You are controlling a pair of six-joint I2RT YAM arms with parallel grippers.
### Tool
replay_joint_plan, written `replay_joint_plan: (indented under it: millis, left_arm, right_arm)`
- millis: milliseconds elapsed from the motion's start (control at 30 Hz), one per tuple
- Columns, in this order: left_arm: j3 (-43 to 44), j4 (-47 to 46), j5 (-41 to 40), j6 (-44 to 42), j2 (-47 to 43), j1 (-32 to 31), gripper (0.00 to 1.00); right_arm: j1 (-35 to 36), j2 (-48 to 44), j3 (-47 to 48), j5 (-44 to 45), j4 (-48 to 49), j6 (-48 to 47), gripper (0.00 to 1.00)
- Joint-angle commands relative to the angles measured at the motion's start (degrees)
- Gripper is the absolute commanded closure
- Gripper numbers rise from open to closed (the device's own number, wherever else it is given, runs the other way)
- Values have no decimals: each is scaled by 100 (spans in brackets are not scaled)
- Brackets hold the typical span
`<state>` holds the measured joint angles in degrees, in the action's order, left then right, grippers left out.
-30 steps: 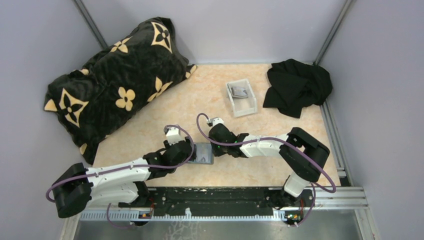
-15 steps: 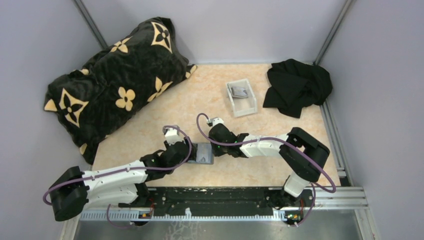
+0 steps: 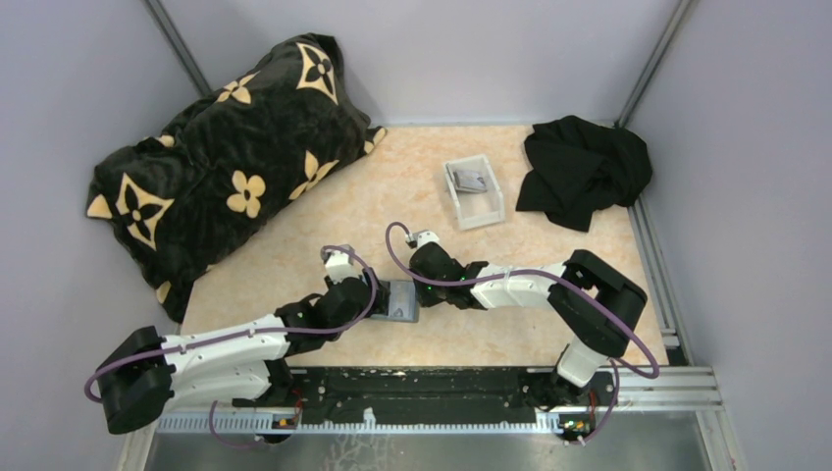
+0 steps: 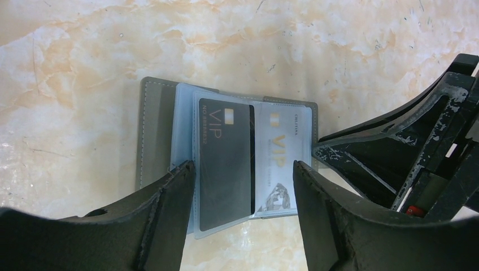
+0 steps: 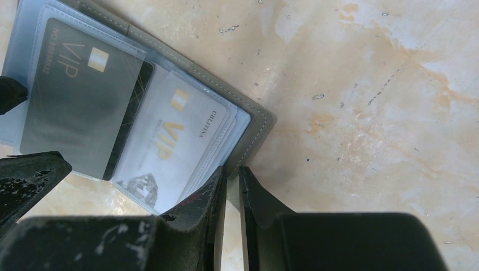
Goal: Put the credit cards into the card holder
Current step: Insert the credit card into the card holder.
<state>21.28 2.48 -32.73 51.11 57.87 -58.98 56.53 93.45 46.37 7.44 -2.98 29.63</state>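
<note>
Now the card holder (image 4: pixel 151 141) lies open and flat on the table (image 4: pixel 350 45), between my two grippers. My left gripper (image 4: pixel 243 169) hangs over it with the jaws spread wide, one finger at each side of the dark card (image 4: pixel 223 149), which sits in a clear sleeve. At three o'clock from it, a light card (image 4: pixel 282 161) sits in the next sleeve. My right gripper (image 5: pixel 231 176) has its jaws almost pressed together, with the tips at the holder's outer edge. I cannot tell if they pinch the grey cover or only press on it.

I judge the holder to be light and soft, so it will slide or fold if nothing pins it. The stitched cover edge is the good place to hold. The sleeves look floppy and slippery. The cards seem thin, stiff and slick, so I would take one by its two long edges, not by its face. What looks like one more card (image 3: pixel 471 181) lies in the white tray (image 3: pixel 488 214), at about one o'clock from the holder.
</note>
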Motion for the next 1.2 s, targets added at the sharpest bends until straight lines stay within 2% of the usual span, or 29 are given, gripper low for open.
replay_joint_plan:
  millis: [0, 333, 1167]
  left_arm:
    - [-7, -187, 72, -83, -157, 25, 30]
    - [-287, -409, -31, -55, -680, 27, 30]
    - [-356, -1146, 338, -251, -595, 27, 31]
  right_arm:
    - [68, 73, 6, -9, 189, 24, 85]
    - [68, 68, 19, -37, 210, 20, 85]
    - [68, 72, 21, -42, 175, 33, 85]
